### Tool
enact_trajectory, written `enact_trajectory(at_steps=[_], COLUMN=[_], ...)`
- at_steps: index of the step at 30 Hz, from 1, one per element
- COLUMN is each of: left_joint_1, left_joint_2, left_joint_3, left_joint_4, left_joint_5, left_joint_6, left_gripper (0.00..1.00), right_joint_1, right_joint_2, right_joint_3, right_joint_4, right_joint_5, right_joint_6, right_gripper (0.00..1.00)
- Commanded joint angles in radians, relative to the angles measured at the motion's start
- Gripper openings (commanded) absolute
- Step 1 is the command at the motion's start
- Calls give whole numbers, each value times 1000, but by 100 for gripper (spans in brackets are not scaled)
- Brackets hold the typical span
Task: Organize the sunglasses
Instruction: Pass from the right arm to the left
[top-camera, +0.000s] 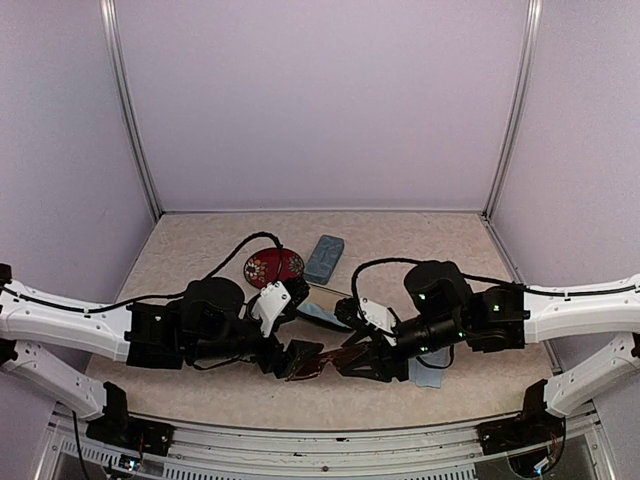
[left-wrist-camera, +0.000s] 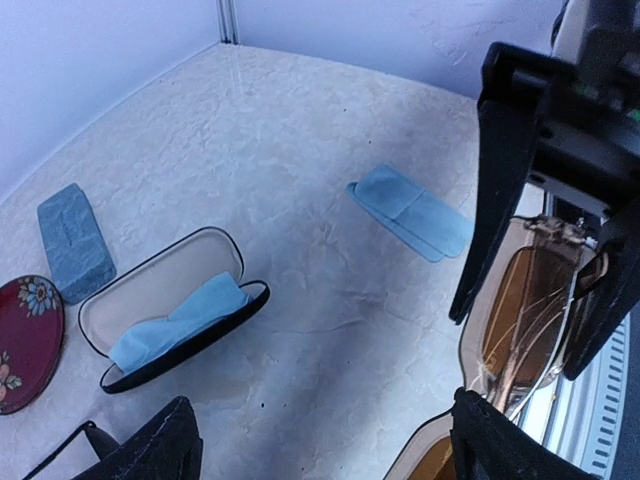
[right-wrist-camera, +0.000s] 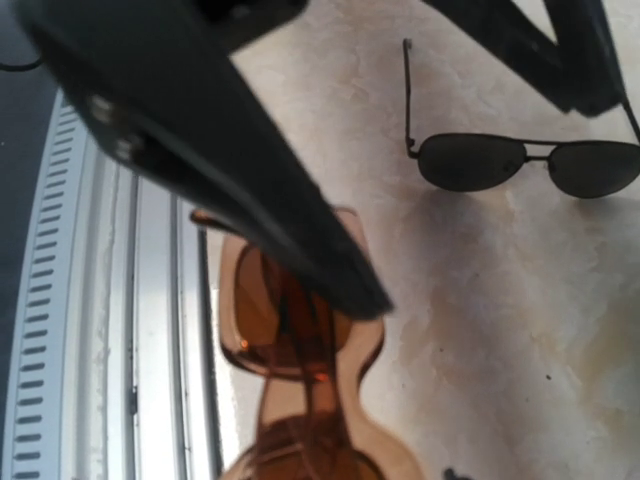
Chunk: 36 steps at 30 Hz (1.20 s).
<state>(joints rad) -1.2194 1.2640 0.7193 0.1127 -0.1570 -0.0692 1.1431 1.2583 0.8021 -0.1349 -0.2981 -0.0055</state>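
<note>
The reddish-brown sunglasses (top-camera: 328, 360) hang folded above the table's near edge, between my two grippers. In the left wrist view my right gripper (left-wrist-camera: 520, 340) straddles one lens of the reddish-brown sunglasses (left-wrist-camera: 530, 320) and is shut on it. My left gripper (left-wrist-camera: 325, 445) is wide open, and its right fingertip (left-wrist-camera: 495, 440) touches the frame. The right wrist view shows the brown pair (right-wrist-camera: 290, 330) running down out of frame, with the left gripper's finger (right-wrist-camera: 250, 170) crossing above it. The thin black-framed sunglasses (right-wrist-camera: 520, 160) lie unfolded on the table, and their edge shows in the left wrist view (left-wrist-camera: 60, 455).
A black oval case (left-wrist-camera: 150, 300) lies open with a blue cloth (left-wrist-camera: 175, 315) inside. A blue-grey rectangular case (top-camera: 324, 258) and a red floral dish (top-camera: 272, 266) sit farther back. A second blue cloth (left-wrist-camera: 412, 210) lies on the table. The metal rail (right-wrist-camera: 150, 350) marks the near edge.
</note>
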Motion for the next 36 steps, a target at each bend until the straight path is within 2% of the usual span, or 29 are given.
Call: enact_trajectory(at_steps=[1,12,17,22,28,31,36], left_joint_1=[-12,55,75,10,-153,-178,-196], left_joint_2=[-13,-249,-306,-302,-219,-166,-48], left_joint_3=[12,-103,-163,-224,-227,-205,-122], left_joint_4=[-17,88,107,136,141,153,128], left_joint_5=[-34,-82,-23,28,-105,-156,-240], left_joint_6=[-6,-61,-57,91,382,464,549], left_gripper=[84,88,88,87,89,90,90], right_joint_1=[-5,-6,-36,-68,-125,-143,-142], right_joint_2=[-11,-11,2,37,93,117,162], right_joint_3=[1,-36,-18,44,115,129,159], right_joint_4=[47,76,75,29,-51,-54,-75], right_joint_5=[11,70,71,0,-162,-238,-272], right_joint_6=[12,32,103,205,352,410,443], right_gripper=[17,16,15,15,15,15,15])
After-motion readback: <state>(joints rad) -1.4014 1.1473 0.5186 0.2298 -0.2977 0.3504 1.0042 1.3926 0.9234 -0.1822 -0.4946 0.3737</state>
